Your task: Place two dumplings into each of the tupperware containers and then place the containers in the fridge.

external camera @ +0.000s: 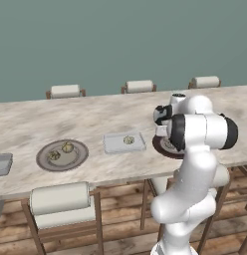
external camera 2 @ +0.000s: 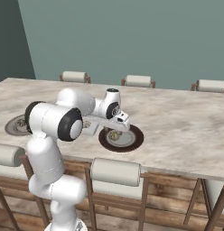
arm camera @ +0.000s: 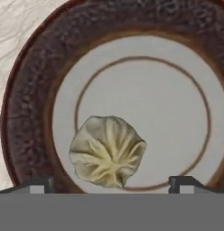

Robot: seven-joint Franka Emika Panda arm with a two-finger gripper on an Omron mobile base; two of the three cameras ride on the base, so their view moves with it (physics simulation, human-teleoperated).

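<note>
- Dark-rimmed round plate [arm camera: 28, 113] lies directly under the jaws [arm camera: 111, 182], which stand wide apart and hold nothing.
- On that plate's smooth pale centre sits one pleated, lumpy dumpling [arm camera: 107, 151], off-centre between the tips.
- Likely risk: closing off-centre could push it sliding across the glaze.
- Beyond the plate, on the marbled desk [external camera: 26, 124], a shallow grey container [external camera: 124, 143] holds one dumpling.

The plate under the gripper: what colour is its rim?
Dark brown rim on the plate, around a pale centre; clearest in the hand view.
</note>
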